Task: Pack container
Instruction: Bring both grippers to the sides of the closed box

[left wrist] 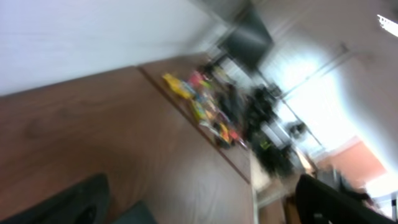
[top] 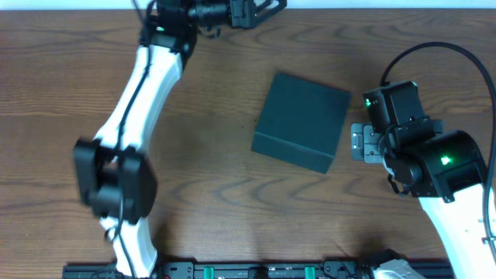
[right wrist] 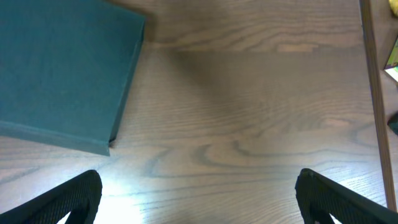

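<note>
The container (top: 302, 122) is a dark teal matte box with its lid down, lying a little right of the table's middle. It fills the upper left of the right wrist view (right wrist: 62, 68). My right gripper (top: 359, 142) sits just to the right of the box, apart from it. Its jaws stand wide open over bare wood (right wrist: 199, 205). My left gripper (top: 236, 12) is far off at the table's back edge. In the blurred left wrist view it is open (left wrist: 199, 214) with nothing between its fingers (left wrist: 74, 202). A dark teal corner (left wrist: 134, 214) shows low in that view.
A blurred heap of colourful snack packets (left wrist: 202, 106) lies along the table's edge in the left wrist view. The table's edge (right wrist: 368, 93) runs down the right side of the right wrist view. My left arm (top: 143, 93) stretches across the table's left side.
</note>
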`<state>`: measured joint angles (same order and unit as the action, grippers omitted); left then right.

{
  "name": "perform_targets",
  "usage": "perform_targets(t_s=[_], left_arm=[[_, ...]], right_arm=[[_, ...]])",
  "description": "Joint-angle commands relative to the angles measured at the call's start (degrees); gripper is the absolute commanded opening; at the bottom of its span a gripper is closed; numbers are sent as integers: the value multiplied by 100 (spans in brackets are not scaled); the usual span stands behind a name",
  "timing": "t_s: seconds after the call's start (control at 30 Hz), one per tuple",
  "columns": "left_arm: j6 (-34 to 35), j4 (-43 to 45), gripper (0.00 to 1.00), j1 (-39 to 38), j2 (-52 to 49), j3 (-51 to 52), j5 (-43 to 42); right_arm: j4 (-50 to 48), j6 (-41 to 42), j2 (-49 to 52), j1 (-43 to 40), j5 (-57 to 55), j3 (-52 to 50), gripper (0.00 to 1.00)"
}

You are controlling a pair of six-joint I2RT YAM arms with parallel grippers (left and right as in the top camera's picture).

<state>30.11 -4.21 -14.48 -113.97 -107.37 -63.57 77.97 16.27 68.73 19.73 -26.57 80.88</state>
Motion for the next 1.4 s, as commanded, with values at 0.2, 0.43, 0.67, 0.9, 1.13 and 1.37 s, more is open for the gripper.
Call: perform_targets(t_s=[0.2,0.43,0.67,0.9,1.13,1.37], left_arm=[[-2859,-4352,95,-951,1751,-87,4765],[-2798,-7243,95,-1069,2199,-44,5396],[-2865,-7333,95,-1102,2542,1097,5654],[-2688,-5716,95,-1517,3150,3488,5584],[-2472,-4201,95,-2444,3156,4717,5720],[-2474,-3093,95,-2994,3136,5219,6306]], right_arm=[[-232,-70,-39,-26,120,-157,99],[-1088,-70,81,-26,459,-1034,99],[-2485,-72,544,-26,743,-2028,99],[-3348,-68,1296,-20,935,-2142,99],[-3668,-46,1906,-20,1051,-2142,99],[-3694,0,2140,-15,1062,-2144,99]])
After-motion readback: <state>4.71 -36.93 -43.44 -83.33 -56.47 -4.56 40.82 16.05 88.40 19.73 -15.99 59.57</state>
